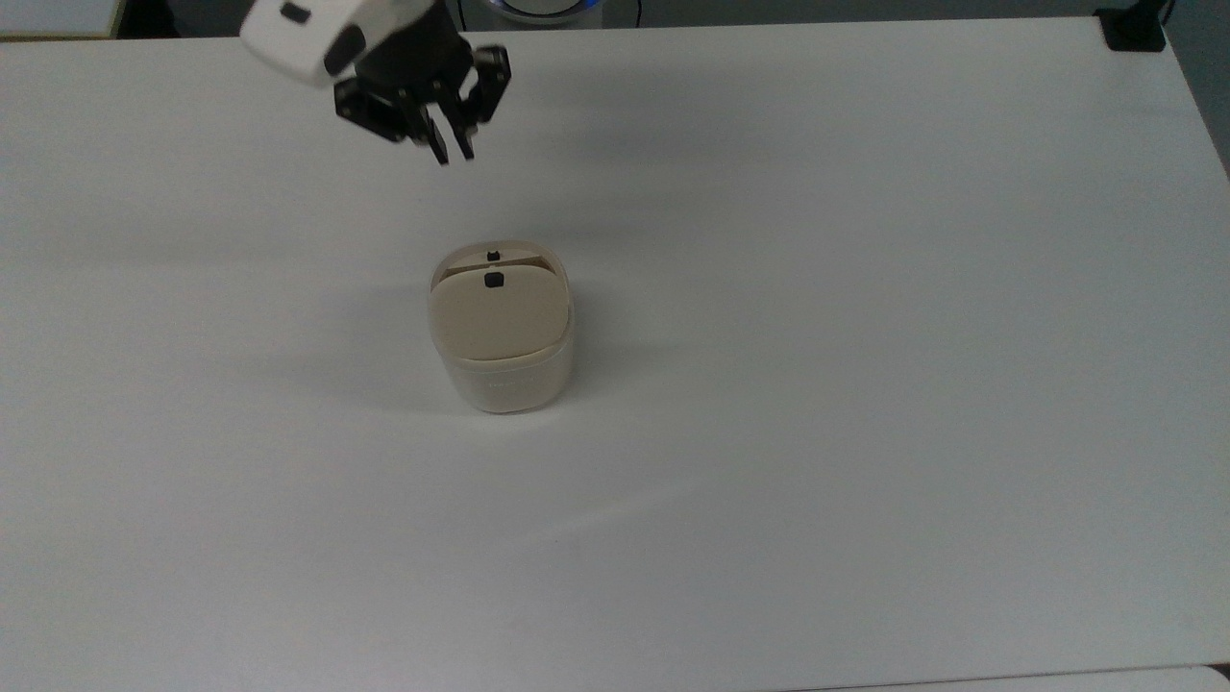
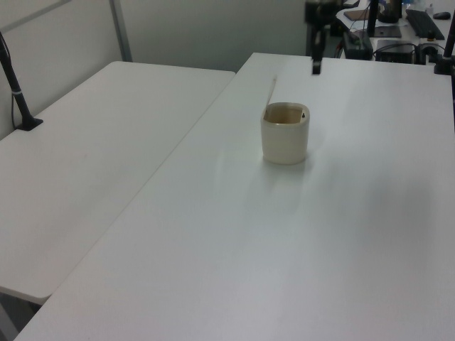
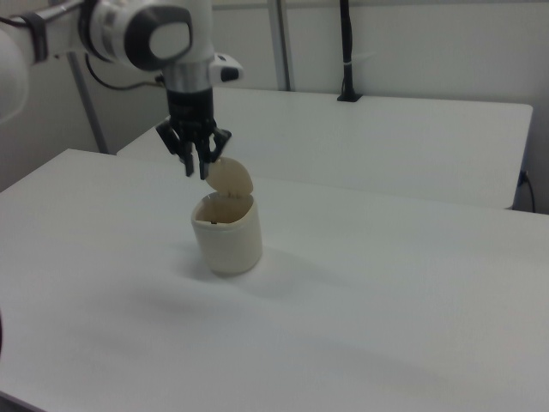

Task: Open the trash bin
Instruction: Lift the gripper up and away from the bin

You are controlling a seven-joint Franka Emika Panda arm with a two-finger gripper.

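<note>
The white tabletop point(image 1: 865, 336) spreads across the whole top view, and the trash bin stands alone on it. A second white tabletop point(image 2: 92, 149) lies alongside at the left view's left, and in the right view it runs behind the first, with a black pole point(image 3: 346, 51) rising from its far edge. In the left view a black post point(image 2: 15, 85) stands clamped at that second tabletop's left edge.

The robot arm point(image 3: 129, 30) reaches in from the right view's upper left, white with a dark joint cap, and points straight down.

The trash bin point(image 1: 502, 370) is a small cream tub with rounded corners, a little left of centre in the top view and roughly midway between the near and far edges. Its tan lid point(image 1: 495, 317) stands raised on its hinge, upright in the right view point(image 3: 231, 180) above the bin's open mouth point(image 2: 284, 114). A small black square button point(image 1: 494, 280) sits near the lid's upper edge in the top view.

The hand point(image 1: 452, 149) hangs in the air above and beyond the bin, toward the top view's upper left, apart from the lid. Its two black fingers point(image 3: 187, 161) are close together with only a narrow gap, and they hold nothing.
</note>
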